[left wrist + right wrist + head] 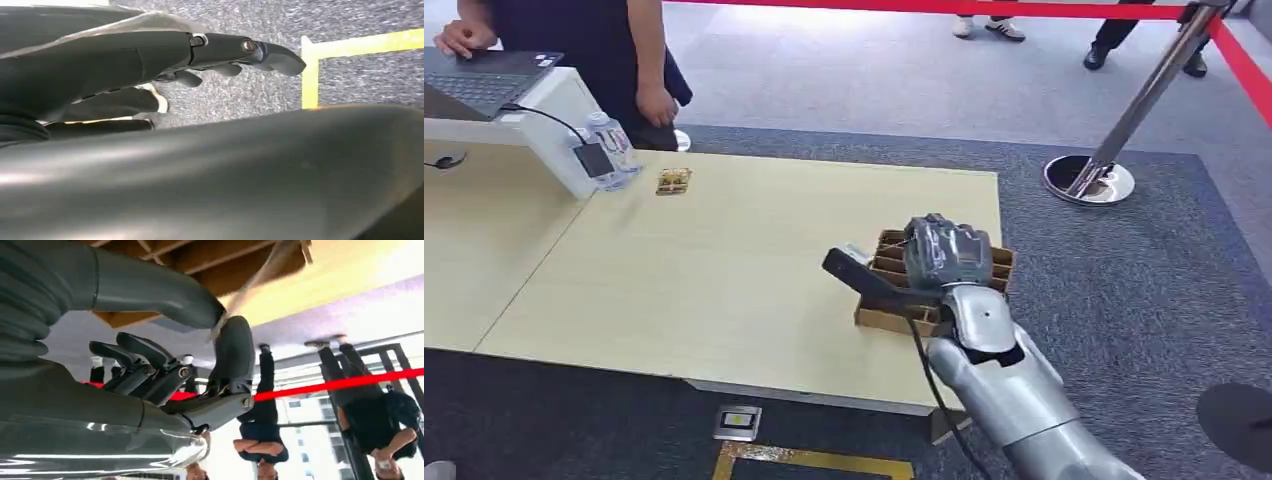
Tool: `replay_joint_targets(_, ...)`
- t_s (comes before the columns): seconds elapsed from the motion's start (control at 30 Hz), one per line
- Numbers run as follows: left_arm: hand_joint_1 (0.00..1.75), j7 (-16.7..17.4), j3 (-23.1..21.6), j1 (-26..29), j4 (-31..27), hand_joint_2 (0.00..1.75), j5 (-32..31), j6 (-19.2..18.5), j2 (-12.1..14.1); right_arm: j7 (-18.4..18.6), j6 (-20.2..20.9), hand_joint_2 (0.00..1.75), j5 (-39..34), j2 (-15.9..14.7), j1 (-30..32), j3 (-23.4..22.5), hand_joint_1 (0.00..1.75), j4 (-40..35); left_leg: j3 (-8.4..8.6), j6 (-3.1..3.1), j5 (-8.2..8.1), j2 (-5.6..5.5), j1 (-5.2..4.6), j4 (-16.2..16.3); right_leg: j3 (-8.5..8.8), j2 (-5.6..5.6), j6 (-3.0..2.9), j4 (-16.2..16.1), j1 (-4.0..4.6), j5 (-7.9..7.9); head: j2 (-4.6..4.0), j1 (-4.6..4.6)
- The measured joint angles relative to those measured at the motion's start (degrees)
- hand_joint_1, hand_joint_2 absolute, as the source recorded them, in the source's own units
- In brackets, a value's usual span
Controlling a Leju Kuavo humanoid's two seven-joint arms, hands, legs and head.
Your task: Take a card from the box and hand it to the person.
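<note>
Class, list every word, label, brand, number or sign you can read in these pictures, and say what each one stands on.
No text can be read in any view.
Water bottle label: printed, but too small and blurred to read.
Small floor plate below the table: any marking is too small to read.
Laptop keys: too small to read.
Cardboard box under the right robot hand: no print shows.

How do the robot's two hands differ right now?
The right hand is raised over the cardboard box on the table; the left hand hangs low over the grey carpet. In the right wrist view the right hand's thumb and a finger pinch a thin pale card; the left hand's fingers are stretched out, holding nothing. Both are dark grey.
</note>
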Motion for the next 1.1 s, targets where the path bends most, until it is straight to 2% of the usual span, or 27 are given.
replay_joint_targets(0.33, 0.0, -0.6, 0.0, 0.0, 0.0, 0.0, 0.8, 0.2, 0.0, -1.4, -0.3, 1.75, -0.1, -1.9, 0.1, 0.2, 1.75, -10.9, -0.01, 0.0, 0.0, 0.0, 0.0, 0.0, 0.0, 0.0, 0.0, 0.0, 0.0, 0.0, 0.0, 0.0)
replay_joint_targets(0.57, 0.0, -0.6, 0.1, 0.0, 0.0, 0.0, 1.0, 0.2, 0.0, -2.7, -0.4, 1.75, -2.0, -1.7, -3.5, 0.4, 1.75, -11.9, 0.0, 0.0, 0.01, 0.0, 0.0, 0.0, 0.02, 0.0, 0.0, 0.0, 0.0, 0.01, 0.0, 0.02)
replay_joint_targets(0.77, 0.0, -0.6, 0.1, -0.1, 0.0, 0.0, 0.5, 0.2, 0.0, -3.3, -1.4, 1.75, -3.0, 0.0, -7.1, 0.6, 1.75, -9.8, 0.0, 0.0, 0.01, 0.0, 0.0, 0.0, 0.02, 0.0, -0.01, 0.1, 0.0, 0.01, 0.0, 0.0)
replay_joint_targets(1.1, 0.0, -0.6, -0.2, -0.2, 0.0, 0.0, -1.0, 0.1, 0.0, -4.5, -3.4, 1.75, -4.9, 3.7, -20.0, 0.2, 1.75, 5.5, 0.01, -0.03, 0.05, 0.0, 0.0, 0.0, 0.02, 0.0, -0.01, 0.1, 0.0, 0.01, 0.0, 0.0)
